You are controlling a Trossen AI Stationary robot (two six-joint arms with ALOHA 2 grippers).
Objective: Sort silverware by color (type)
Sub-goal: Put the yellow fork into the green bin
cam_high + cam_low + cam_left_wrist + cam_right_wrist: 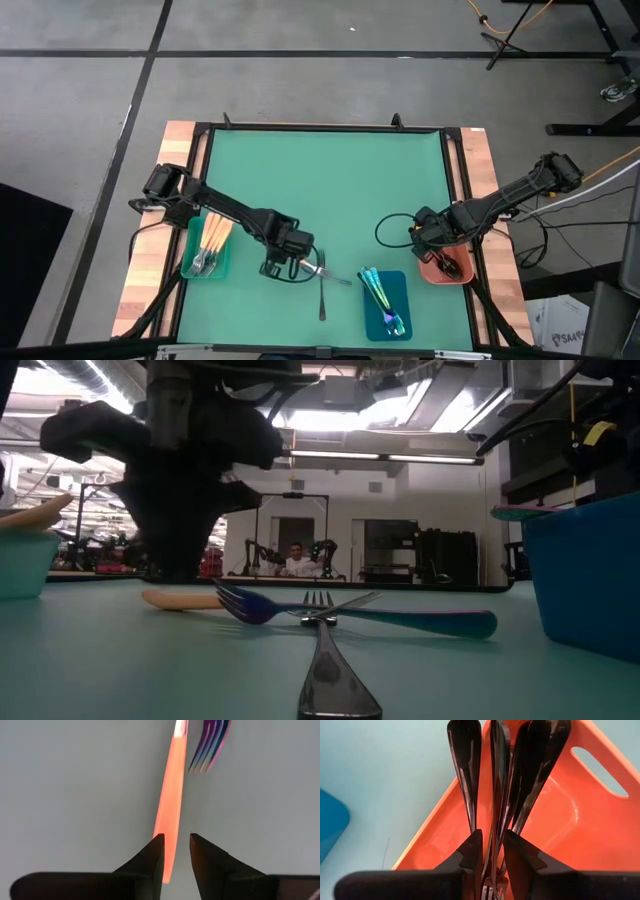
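Observation:
My left gripper (pixel 283 262) (pixel 176 845) hangs low over the loose silverware at the mat's near middle, slightly open. Its fingers stand on either side of the free end of an orange handle (pixel 170 810) (pixel 180 599); whether they touch it I cannot tell. An iridescent fork (pixel 337 276) (pixel 400 618) and a dark fork (pixel 322 292) (pixel 330 680) lie flat beside it. My right gripper (pixel 437 250) (pixel 493 842) is over the salmon tray (pixel 580 815), slightly open above the black utensils (pixel 465 765). My right gripper holds nothing between its two fingers.
A teal tray (pixel 190 268) at the near left holds orange-handled utensils (pixel 212 240). A blue tray (pixel 398 285) at the near right holds iridescent ones (pixel 380 295). The far half of the green mat (pixel 330 170) is bare. A person sits in the room behind (pixel 297 563).

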